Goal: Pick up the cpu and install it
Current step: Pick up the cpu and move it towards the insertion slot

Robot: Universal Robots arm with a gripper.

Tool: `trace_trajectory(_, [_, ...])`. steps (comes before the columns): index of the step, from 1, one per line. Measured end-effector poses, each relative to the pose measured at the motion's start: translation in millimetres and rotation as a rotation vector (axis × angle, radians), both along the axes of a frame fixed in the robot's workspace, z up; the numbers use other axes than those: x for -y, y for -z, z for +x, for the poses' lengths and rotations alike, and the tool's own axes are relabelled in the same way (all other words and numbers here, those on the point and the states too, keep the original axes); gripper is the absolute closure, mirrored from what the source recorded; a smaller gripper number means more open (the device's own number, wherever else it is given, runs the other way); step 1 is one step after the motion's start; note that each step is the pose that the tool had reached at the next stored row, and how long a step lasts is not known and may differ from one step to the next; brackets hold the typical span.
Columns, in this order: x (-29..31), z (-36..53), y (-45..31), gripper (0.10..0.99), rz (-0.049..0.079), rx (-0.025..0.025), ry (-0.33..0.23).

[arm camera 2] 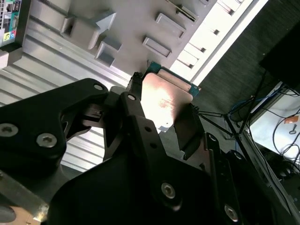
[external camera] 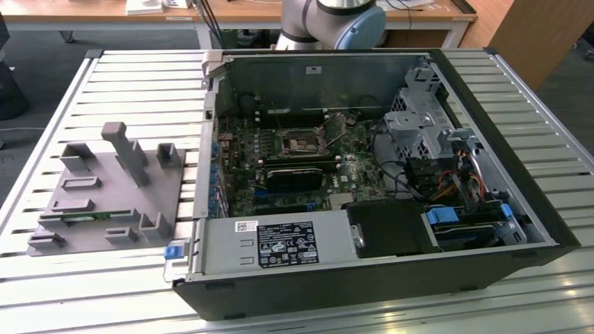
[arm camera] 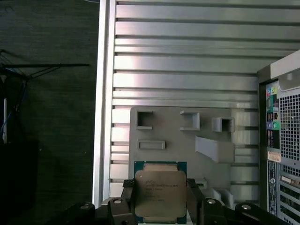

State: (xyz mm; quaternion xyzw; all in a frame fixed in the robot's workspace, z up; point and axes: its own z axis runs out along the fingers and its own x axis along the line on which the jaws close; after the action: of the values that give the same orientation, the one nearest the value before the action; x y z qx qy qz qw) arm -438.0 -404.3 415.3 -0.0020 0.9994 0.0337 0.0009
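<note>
The cpu (arm camera: 160, 192) is a flat square chip with a shiny metal top and a thin green rim, also seen in the second wrist view (arm camera 2: 165, 99). My gripper (arm camera: 161, 199) is shut on it, a black finger (arm camera: 127, 199) pressing each of two opposite edges. In the second wrist view the gripper (arm camera 2: 161, 115) holds the chip well above the grey fixture plate (arm camera 2: 117, 23). In the exterior view the dark square socket (external camera: 302, 143) sits on the motherboard inside the open computer case (external camera: 371, 278).
The grey fixture plate (external camera: 102, 195) with raised pegs and pockets lies on the slatted metal table (external camera: 139, 83), to the exterior view's left of the case. A green strip (external camera: 82, 218) lies in one of its slots. The arm's base (external camera: 334, 21) stands behind the case.
</note>
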Motion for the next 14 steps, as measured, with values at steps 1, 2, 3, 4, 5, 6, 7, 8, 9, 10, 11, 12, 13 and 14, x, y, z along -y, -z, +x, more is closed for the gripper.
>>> trace_trajectory(1, [0.0, 2.7, 0.0, 0.561, 0.000, -0.0001, 0.000])
trace_trajectory(2, [0.0, 5.7, 0.0, 0.561, 0.000, 0.0000, 0.000])
trace_trajectory(3, [0.0, 7.9, 0.0, 0.561, 0.000, 0.0001, 0.000])
trace_trajectory(4, [0.0, 9.6, 0.1, 0.561, 0.000, 0.0000, 0.000])
trace_trajectory(5, [0.0, 11.7, 0.1, 0.561, 0.000, 0.0000, 0.000])
trace_trajectory(6, [0.0, 14.8, 0.0, 0.561, 0.000, -0.0001, 0.000])
trace_trajectory(7, [0.0, 18.6, 0.1, 0.561, 0.000, 0.0000, 0.000])
trace_trajectory(8, [0.0, 22.3, 0.1, 0.561, 0.000, -0.0001, 0.000])
trace_trajectory(9, [0.0, 24.2, 0.1, 0.561, 0.000, 0.0001, 0.000])
trace_trajectory(10, [0.0, 28.1, 0.1, 0.561, 0.000, 0.0001, 0.000])
trace_trajectory(11, [0.0, 29.9, 0.1, 0.561, 0.000, -0.0001, 0.000])
trace_trajectory(12, [0.0, 32.2, 0.1, 0.561, 0.000, -0.0001, 0.000])
trace_trajectory(13, [0.0, 34.6, 0.1, 0.561, 0.000, -0.0001, 0.000])
trace_trajectory(14, [0.0, 36.8, 0.1, 0.561, 0.000, -0.0002, 0.000])
